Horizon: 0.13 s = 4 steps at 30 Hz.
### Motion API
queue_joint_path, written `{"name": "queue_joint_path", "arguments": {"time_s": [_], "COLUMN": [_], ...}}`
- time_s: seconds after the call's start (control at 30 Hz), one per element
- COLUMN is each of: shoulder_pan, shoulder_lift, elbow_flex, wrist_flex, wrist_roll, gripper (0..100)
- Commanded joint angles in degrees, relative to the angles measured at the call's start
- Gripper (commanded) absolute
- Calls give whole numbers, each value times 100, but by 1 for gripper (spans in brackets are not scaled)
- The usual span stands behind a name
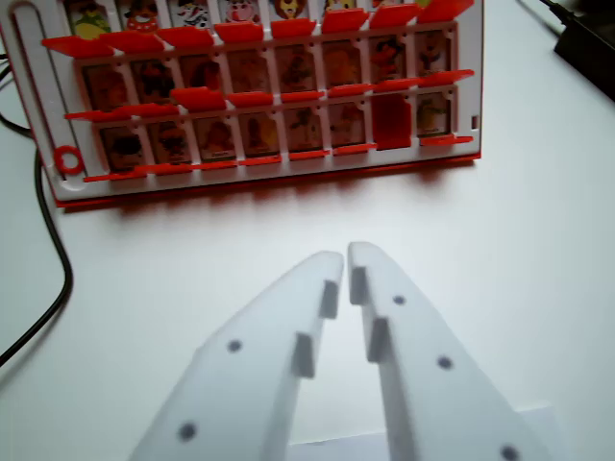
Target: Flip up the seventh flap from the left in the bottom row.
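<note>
**A:** What is in front of you?

**B:** A red-and-white game board (259, 182) standing on a white table (519, 230), across the top of the wrist view. I count three rows of flaps. The top row is cut off by the frame edge, so I cannot count it fully. The middle and bottom rows each show eight positions.

**A:** And the bottom row?

**B:** Seven of the eight show a face card with the red flap lying at its foot. The seventh from the wrist view's left is different: the seventh flap (391, 122) stands as one solid red panel covering its slot, between the sixth card (346, 123) and the eighth card (432, 112).

**A:** Where is your gripper?

**B:** My gripper (346, 259) hangs over bare table, well apart from the board's near edge and a little to the wrist view's left of that red flap. The two white jaws meet almost at the tips, with only a thin slit between them, and nothing is held.

**A:** Anything else?

**B:** One black cable (60, 250) curves down the wrist view's left side of the table. One dark object (588, 43) sits at the top right corner, too cropped to identify.
</note>
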State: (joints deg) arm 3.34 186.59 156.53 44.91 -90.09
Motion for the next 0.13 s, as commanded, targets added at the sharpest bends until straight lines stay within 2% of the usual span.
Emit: {"name": "queue_joint_path", "arguments": {"time_s": [0.0,0.1], "shoulder_pan": [-290,-431], "shoulder_lift": [88,88], "elbow_flex": [-264,-264], "wrist_flex": [9,-35], "wrist_roll": [9,-44], "gripper": [0,0]}}
